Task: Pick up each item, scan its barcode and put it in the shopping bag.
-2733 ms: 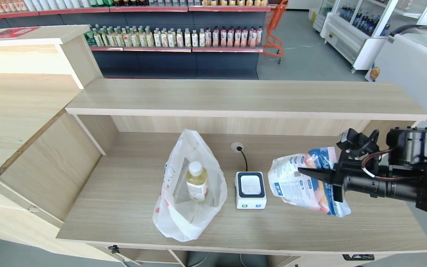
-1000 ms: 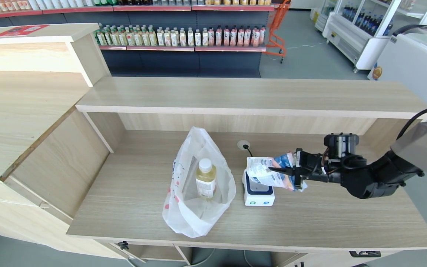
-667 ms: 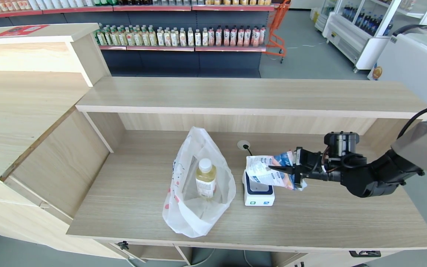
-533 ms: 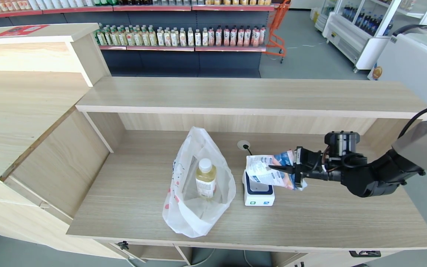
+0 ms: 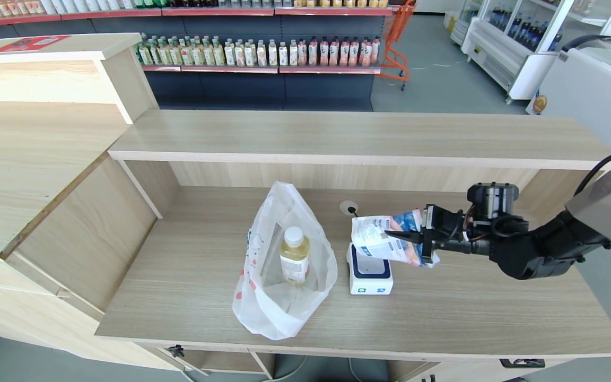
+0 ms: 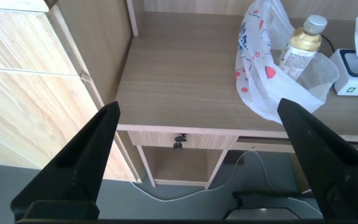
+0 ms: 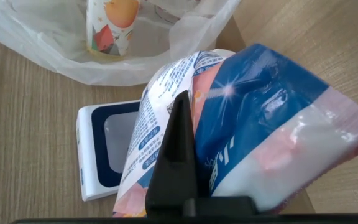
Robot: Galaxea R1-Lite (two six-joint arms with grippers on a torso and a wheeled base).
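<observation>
right gripper (image 5: 396, 236) clamps crinkled blue-pink-white pouch (image 5: 375, 242) over scanner (image 5: 372, 279); left gripper (image 6: 199, 111) spread wide

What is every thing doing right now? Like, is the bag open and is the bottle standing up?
shopping bag: open at the top, sitting on the counter
bottle: upright, cap on, inside the shopping bag
snack packet: lifted, held over the scanner
scanner: flat on the counter, window facing up
right gripper: closed on the snack packet
left gripper: open, empty
</observation>
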